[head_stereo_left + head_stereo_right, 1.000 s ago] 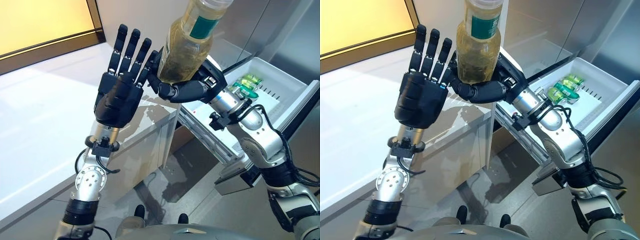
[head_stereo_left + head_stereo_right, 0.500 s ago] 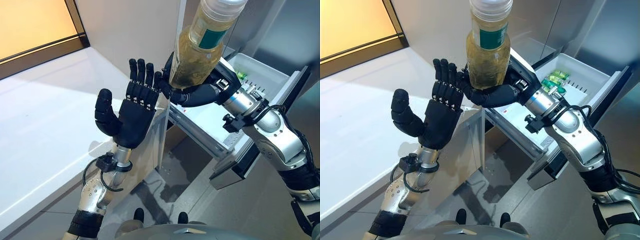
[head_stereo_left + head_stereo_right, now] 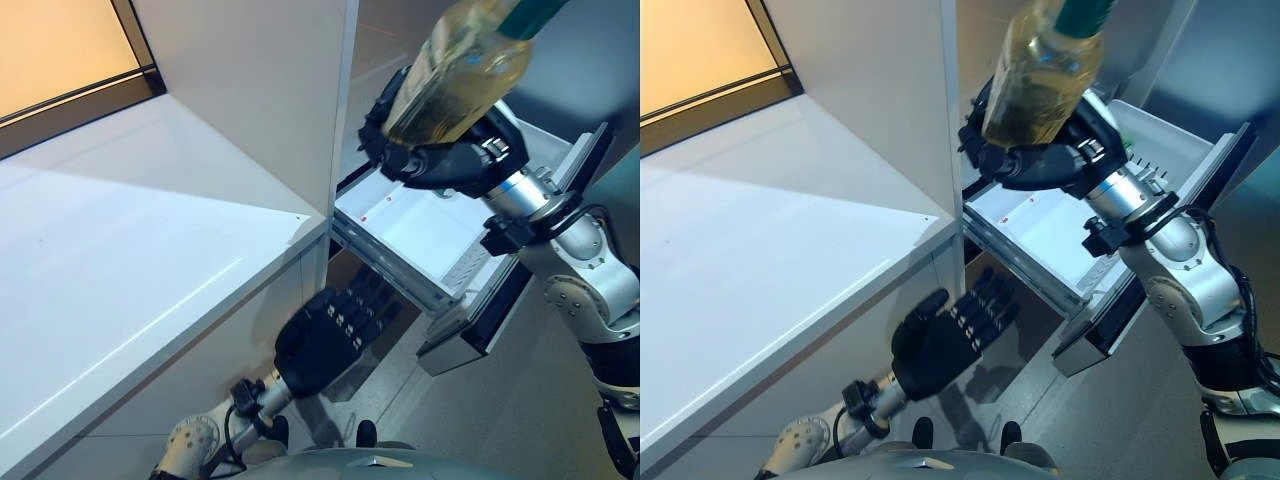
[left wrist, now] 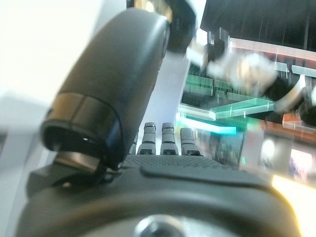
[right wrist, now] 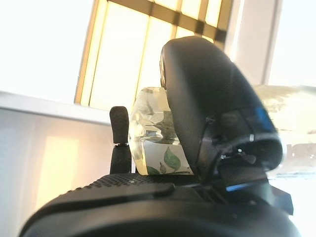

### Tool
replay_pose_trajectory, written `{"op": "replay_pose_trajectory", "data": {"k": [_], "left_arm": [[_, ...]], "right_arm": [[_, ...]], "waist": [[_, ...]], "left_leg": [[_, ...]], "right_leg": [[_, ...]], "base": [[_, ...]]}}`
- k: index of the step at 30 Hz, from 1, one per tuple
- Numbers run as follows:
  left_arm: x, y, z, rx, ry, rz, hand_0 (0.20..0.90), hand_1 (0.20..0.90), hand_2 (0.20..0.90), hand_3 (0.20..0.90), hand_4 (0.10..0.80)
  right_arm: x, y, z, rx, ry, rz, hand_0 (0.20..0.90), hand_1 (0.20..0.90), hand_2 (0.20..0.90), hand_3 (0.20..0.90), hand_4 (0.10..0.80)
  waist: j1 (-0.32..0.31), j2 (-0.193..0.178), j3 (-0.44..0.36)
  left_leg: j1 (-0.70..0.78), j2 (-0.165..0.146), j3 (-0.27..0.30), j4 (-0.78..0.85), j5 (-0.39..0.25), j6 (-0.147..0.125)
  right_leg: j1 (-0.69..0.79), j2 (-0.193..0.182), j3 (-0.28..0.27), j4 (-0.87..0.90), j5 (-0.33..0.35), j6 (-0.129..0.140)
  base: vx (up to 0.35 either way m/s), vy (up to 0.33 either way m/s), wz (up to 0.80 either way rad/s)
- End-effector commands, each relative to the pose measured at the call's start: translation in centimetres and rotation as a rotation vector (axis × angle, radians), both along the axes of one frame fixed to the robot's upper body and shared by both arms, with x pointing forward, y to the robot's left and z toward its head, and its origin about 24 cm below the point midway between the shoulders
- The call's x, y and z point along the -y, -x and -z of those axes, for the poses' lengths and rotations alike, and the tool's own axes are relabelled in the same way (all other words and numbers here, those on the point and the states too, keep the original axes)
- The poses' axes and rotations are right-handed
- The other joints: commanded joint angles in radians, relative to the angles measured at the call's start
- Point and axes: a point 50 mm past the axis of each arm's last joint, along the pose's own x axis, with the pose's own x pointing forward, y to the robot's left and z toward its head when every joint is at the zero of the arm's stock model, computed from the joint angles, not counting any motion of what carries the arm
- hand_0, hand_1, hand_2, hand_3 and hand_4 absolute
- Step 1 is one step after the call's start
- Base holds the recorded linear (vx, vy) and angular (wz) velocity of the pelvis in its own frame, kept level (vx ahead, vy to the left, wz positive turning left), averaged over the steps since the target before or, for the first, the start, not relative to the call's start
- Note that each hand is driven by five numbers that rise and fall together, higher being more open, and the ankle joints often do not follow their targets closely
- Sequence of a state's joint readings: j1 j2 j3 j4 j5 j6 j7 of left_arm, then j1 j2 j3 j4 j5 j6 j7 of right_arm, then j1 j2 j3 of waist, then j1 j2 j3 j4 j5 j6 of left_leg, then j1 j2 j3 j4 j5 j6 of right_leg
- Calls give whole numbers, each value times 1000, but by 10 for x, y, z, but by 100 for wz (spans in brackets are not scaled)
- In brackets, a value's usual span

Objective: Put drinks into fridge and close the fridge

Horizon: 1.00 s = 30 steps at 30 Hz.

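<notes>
Down low, nearest the camera, the left hand [image 3: 322, 340] hangs below the edge of the white worktop [image 3: 120, 250] with its fingers out straight, holding nothing. Further up, the right hand [image 3: 440, 160] has its fingers wrapped around the bottom of a bottle [image 3: 462, 70] of yellowish drink, tilted and held up above the pulled-out white fridge drawer [image 3: 420, 235].

text: none legible | bottle [image 3: 460, 70] label: print unreadable
</notes>
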<state>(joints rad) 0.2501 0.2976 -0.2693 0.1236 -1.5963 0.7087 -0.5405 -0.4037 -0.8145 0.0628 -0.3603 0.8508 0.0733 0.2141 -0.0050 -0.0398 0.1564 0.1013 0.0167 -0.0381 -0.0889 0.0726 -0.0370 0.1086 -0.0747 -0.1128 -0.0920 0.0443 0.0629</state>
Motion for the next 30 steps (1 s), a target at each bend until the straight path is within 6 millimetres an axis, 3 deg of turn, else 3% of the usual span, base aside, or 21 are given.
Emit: {"op": "replay_pose_trajectory", "data": {"k": [1,7,10,15,19,25,30], "left_arm": [[4,-1,-8,93,125,1,900,900,900,900,800],[-12,10,36,-59,-137,-76,900,900,900,900,800],[-32,7,58,-72,-428,-164,900,900,900,900,800],[-70,-13,62,18,-818,-346,900,900,900,900,800],[-94,-16,68,112,-1212,-349,900,900,900,900,800],[-109,-10,83,100,-1443,-279,900,900,900,900,800],[-120,11,101,33,-1586,-157,900,900,900,900,800]], "right_arm": [[5,28,-53,231,-84,-91,300,300,300,200,100],[20,32,-44,193,-81,-49,300,300,300,200,100],[32,32,-37,202,-59,47,300,300,300,200,100],[47,29,-31,264,38,221,300,300,300,200,100],[64,23,-27,257,111,353,300,300,300,200,100],[79,8,-21,201,181,474,300,300,300,200,100],[93,-10,-16,132,300,549,300,300,300,200,100]], "waist": [[13,-13,-115],[-9,-16,-116],[-22,-20,-116],[-27,-24,-117],[-22,-36,-114],[-17,-47,-114],[-10,-57,-111]], "left_leg": [[18,-66,53,2,-140,49],[17,-67,65,2,-141,53],[19,-68,71,2,-142,56],[18,-67,79,2,-138,57],[17,-66,89,2,-133,56],[18,-63,105,2,-134,52],[23,-59,118,2,-133,50]], "right_leg": [[-5,38,-16,12,-30,15],[-13,38,0,20,-28,19],[-18,40,9,28,-29,21],[-21,45,17,29,-26,22],[-23,50,12,25,-22,19],[-21,55,8,18,-21,20],[-22,55,10,19,-17,24]], "base": [[0,0,0],[-5,17,-7],[19,8,-6],[25,0,-8],[31,-9,-11],[36,-8,-3],[70,-8,-3]]}}
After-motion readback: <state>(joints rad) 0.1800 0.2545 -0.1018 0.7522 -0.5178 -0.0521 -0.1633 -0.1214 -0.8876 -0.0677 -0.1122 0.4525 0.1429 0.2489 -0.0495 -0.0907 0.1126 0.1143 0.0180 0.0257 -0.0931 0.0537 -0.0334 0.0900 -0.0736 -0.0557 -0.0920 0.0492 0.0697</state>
